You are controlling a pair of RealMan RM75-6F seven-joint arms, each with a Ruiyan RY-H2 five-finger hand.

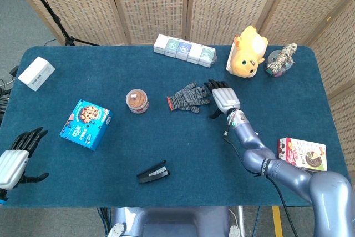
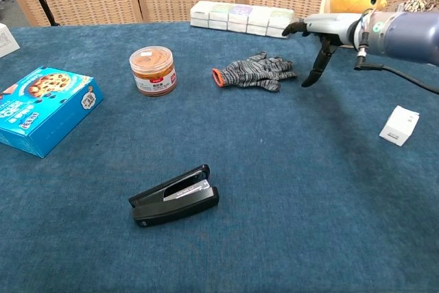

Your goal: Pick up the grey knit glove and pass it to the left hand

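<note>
At the table's near-left edge the left hand [image 1: 14, 159] waits spread, holding nothing, well apart from everything else; the long gap it must cover for the handover is one risk, since a limp item could slip on the way across. Next come the blue box [image 1: 86, 124], the stapler [image 2: 174, 195] toward the front, and the round tub [image 2: 153, 70], which stands near the glove's orange cuff; a sweeping reach could nudge the tub over. The glove [image 2: 256, 73] lies flat at mid-table, its fingers pointing toward the right hand [image 1: 224, 97]. That hand hovers just beside the glove's fingertips, spread, thumb hanging down, holding nothing; whether it touches the knit cannot be told. Coming in from the fingertip end, it may only catch loose knit, so the glove could drag along the cloth or droop out of the grasp. Flat fabric on a soft table cover also gives little to get under, so a pinch may close on the cover. The plush toy [image 1: 247, 53] behind the arm could be brushed during the lift.
</note>
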